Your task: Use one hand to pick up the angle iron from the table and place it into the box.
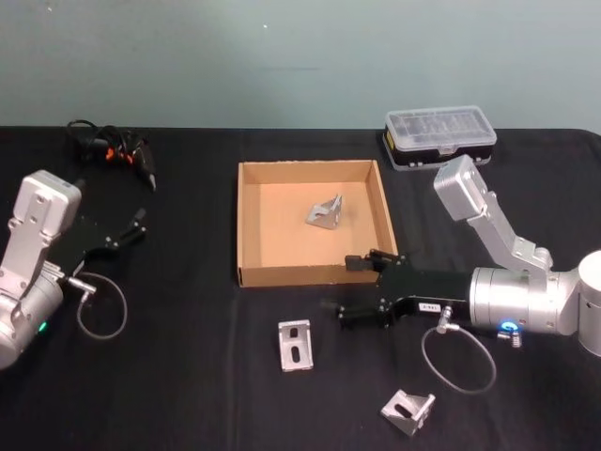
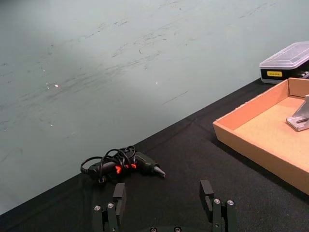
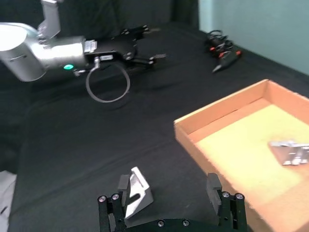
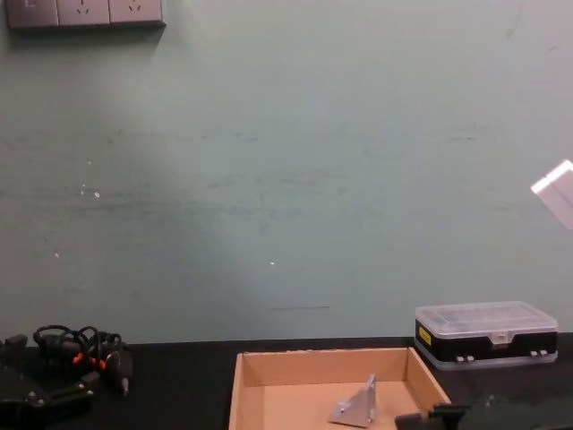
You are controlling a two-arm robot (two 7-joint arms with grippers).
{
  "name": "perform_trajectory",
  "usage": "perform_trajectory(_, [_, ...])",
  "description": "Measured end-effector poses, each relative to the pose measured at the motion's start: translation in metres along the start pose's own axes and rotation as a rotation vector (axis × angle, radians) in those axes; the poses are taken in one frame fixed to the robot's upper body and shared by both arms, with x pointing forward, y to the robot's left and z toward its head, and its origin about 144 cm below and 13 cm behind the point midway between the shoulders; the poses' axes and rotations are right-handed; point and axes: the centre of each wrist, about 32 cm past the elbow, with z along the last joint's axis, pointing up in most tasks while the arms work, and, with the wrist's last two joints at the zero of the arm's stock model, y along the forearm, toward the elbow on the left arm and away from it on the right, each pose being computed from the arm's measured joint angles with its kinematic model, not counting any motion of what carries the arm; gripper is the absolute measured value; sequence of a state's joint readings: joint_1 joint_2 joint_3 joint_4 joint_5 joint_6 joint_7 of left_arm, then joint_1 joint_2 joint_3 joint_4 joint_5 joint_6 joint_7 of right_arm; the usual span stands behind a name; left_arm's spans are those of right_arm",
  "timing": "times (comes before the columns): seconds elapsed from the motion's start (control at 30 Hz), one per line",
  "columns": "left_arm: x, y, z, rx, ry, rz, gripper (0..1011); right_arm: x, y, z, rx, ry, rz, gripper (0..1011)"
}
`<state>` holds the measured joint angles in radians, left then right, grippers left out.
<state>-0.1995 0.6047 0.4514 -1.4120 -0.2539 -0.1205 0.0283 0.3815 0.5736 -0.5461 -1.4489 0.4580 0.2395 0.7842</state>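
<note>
Silver-grey, the nearest angle iron (image 1: 408, 412) lies on the black table (image 1: 188, 376). A second angle iron (image 1: 295, 345) lies just beyond it, near the right gripper (image 1: 344, 285), whose jaws are spread and empty at the front right corner of the box (image 1: 300, 275). A third angle iron (image 1: 325, 212) rests inside the box. The left gripper (image 1: 131, 228), jaws apart, sits at far left.

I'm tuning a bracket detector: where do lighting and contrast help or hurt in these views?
Head view: silver metal angle brackets gleam on the flat black table, where the open black right claw, by the tan cardboard box, nearly vanishes; the left claw idles at left. Right wrist view: brightly lit box floor leaves the bracket inside pale.
</note>
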Motion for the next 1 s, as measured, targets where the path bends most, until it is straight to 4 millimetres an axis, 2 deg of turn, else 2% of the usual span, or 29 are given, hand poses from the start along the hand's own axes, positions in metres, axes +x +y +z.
perform_trajectory(0.27, [0.000, 0.000, 0.000, 0.000, 0.000, 0.000, 1000, 0.010, 0.014, 0.002, -0.019, -0.010, 0.080, 1003])
perform_trajectory(0.47, [0.000, 0.000, 0.000, 0.000, 0.000, 0.000, 1000, 0.018, 0.033, 0.007, -0.035, -0.008, 0.135, 1003])
perform_trajectory(1.0, [0.000, 0.000, 0.000, 0.000, 0.000, 0.000, 1000, 0.024, 0.049, 0.022, -0.154, -0.022, 0.167, 1003])
